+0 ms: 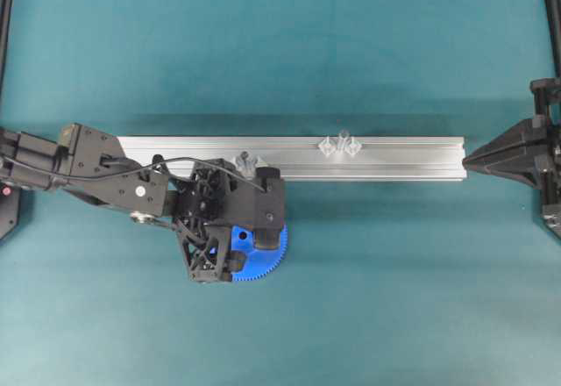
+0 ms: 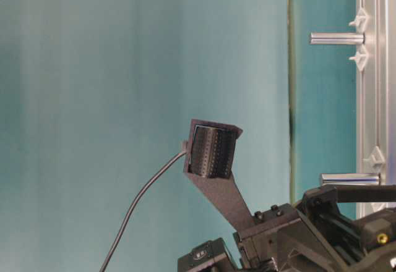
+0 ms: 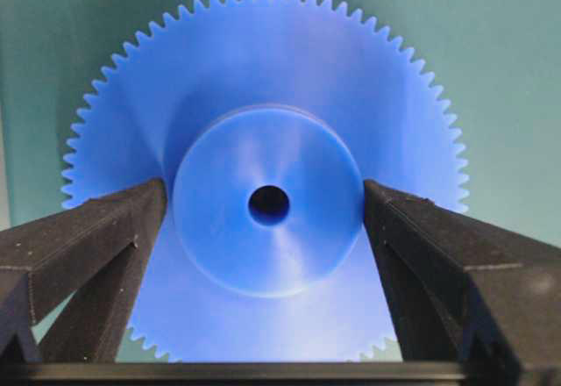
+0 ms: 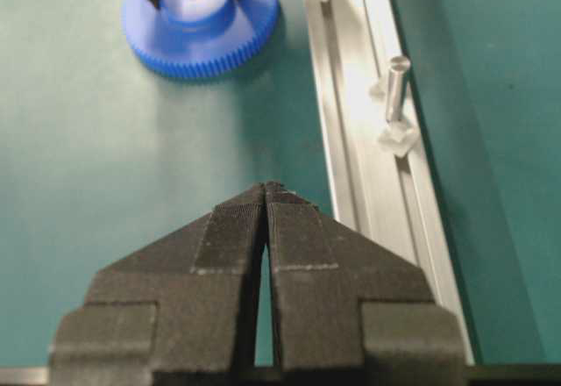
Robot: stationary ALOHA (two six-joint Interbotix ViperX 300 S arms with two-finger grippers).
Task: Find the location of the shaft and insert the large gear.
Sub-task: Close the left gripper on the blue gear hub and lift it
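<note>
The large gear (image 3: 263, 202) lies flat on the table beside the rail (image 1: 377, 158). The left gripper (image 3: 263, 206) jaws straddle its hub, not yet clamped; an off-centre squeeze may tilt it. The right gripper (image 4: 266, 195) jaws are closed, empty.

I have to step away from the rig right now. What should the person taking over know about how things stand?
Left gripper: open, fingers either side of the raised hub of the large gear, which lies flat on the mat in front of the rail; whether the fingers touch the hub is unclear.
Right gripper: shut, empty, parked at the rail's right end.
Two shafts stand on the rail: one mid-rail, one beside the left arm.
Done: gripper lined up on the gear.
Left: grip, lift, fit onto a shaft.
</note>
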